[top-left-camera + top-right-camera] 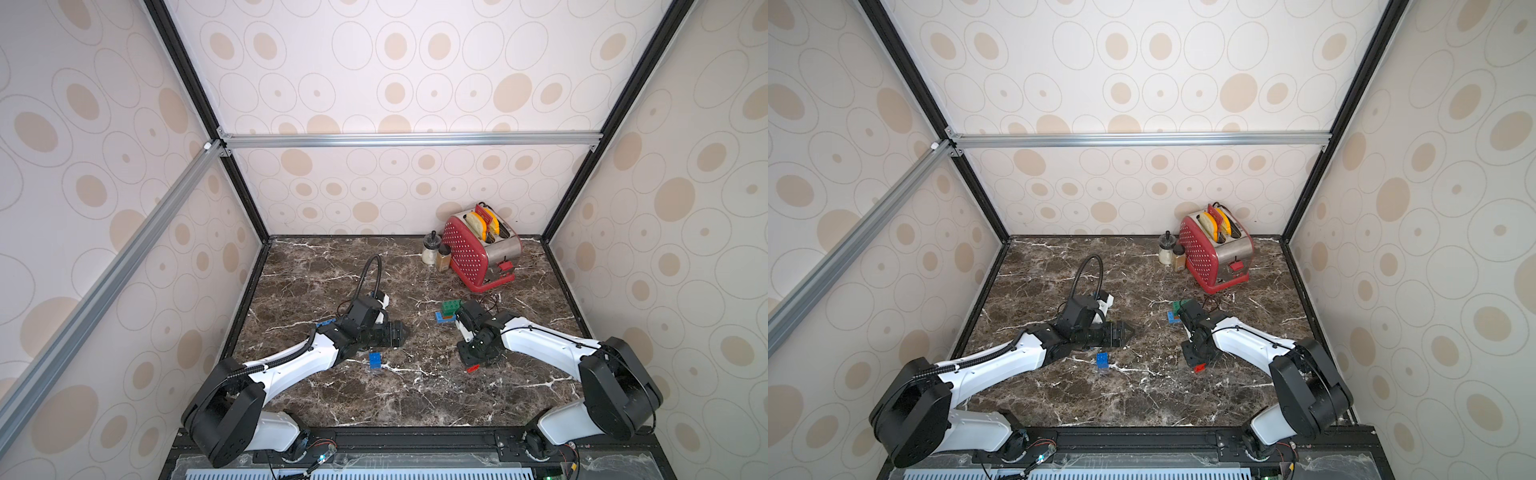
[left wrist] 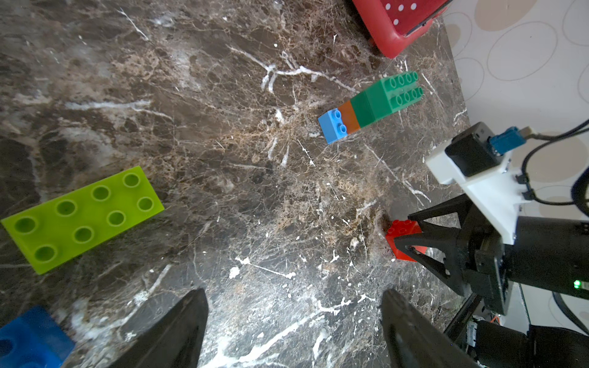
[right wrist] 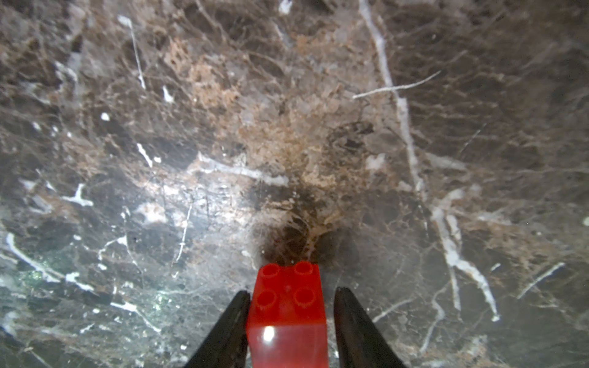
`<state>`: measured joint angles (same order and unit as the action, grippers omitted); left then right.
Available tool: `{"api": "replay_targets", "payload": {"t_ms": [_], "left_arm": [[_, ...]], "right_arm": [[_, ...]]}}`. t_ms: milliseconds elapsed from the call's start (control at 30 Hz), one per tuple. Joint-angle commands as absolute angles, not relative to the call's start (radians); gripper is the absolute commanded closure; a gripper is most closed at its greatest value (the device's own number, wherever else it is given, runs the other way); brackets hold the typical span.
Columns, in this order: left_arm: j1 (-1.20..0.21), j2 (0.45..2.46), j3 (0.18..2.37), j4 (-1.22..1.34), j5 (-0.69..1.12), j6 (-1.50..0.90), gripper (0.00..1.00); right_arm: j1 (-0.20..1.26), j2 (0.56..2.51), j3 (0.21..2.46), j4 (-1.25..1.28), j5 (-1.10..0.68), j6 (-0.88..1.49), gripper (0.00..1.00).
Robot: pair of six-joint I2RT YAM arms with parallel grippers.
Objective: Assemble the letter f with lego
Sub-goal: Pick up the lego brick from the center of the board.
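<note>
Desk (image 1: pixel 415 399): dark brown marble-patterned top. Two arms, one pincer each.

Count in both top views:
- Two dark blue studded bricks. One dark blue brick (image 1: pixel 375 360) lies in the open on the near side of the left arm. The second blue brick (image 1: pixel 326 323) shows only an edge behind that arm.
- One stack of light blue, orange and dark green bricks (image 1: pixel 449 311), mid-desk, just beside the right wrist.
- One small red square brick (image 1: pixel 473 368) on the desk, under the right pincer (image 1: pixel 471 360).
- Not task items: one red perforated toaster (image 1: pixel 478 249) with slices in its slots and two small jars (image 1: pixel 429 249) beside it, in the far right corner.

Left wrist view only: one lime green flat eight-stud plate (image 2: pixel 83 216), lying flat and well apart from the stack. The top views do not show it. A dark blue brick sits at the frame corner; which of the two it is cannot be told.

Right wrist view only: the red brick has four studs. One finger (image 3: pixel 236 318) is against its side, and a sliver of desk shows by the other finger. The pincer stands narrow around the brick; it is not yet clamped.

Left pincer (image 2: pixel 294 291): wide, empty, over bare desk.
</note>
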<state>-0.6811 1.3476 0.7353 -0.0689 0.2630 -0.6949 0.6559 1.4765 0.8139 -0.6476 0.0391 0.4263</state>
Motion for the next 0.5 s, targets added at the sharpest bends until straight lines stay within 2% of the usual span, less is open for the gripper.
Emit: {"api": "replay_targets", "payload": {"t_ms": [0, 167, 333, 467], "left_arm": [[-0.686, 1.322, 0.736, -0.074, 0.244, -0.687, 0.13], [-0.686, 1.325, 0.740, -0.082, 0.236, -0.686, 0.13], [-0.686, 1.315, 0.738, -0.090, 0.217, -0.694, 0.13], [-0.683, 1.280, 0.734, -0.113, 0.176, -0.704, 0.13]], "right_arm": [[0.655, 1.484, 0.816, -0.660, 0.055, 0.426, 0.59], [0.657, 1.453, 0.822, -0.644, 0.049, 0.438, 0.66], [0.671, 1.395, 0.828, -0.569, 0.059, 0.460, 0.65], [0.726, 1.351, 0.849, -0.476, 0.150, 0.469, 0.64]]}}
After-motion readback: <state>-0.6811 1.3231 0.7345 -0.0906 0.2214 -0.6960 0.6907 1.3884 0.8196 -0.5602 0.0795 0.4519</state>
